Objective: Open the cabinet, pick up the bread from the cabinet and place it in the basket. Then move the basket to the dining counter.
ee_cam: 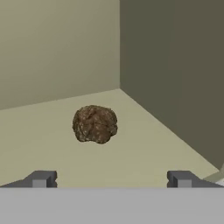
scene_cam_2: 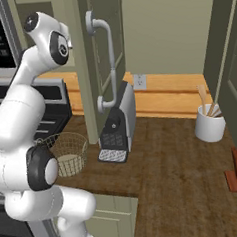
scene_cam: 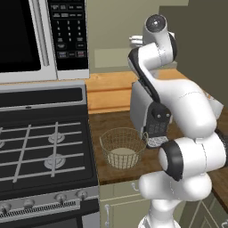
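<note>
Hand view, nearest first: gripper (ee_cam: 111, 179) fingertips (ee_cam: 41, 178) low in the picture, spread as wide as they go, nothing between them. Just beyond, the bread (ee_cam: 95, 124) sits alone on the pale shelf floor of the cabinet (ee_cam: 166, 74), apart from the tips and a little left of their midline. Judgement: jaws pre-opened for the reach, hand lined up to drive forward over the lump. Room: open shelf on both sides of the bread; back wall and the darker side wall meet in a corner behind it, side wall closer on the right of the picture, so the right-hand tip has less margin. From the base views: basket (scene_cam: 123, 148) stands upright on the brown worktop (scene_cam_2: 173, 161), near the front edge, between the stove (scene_cam: 42, 147) and a coffee machine (scene_cam_2: 117, 125); likely parked there as the drop target, below the cabinet. Cabinet door (scene_cam_2: 102, 51) is swung open, bar handle (scene_cam_2: 107, 66) facing out over the machine. Farther right, a white utensil pot (scene_cam_2: 209, 123) stands well apart.
</note>
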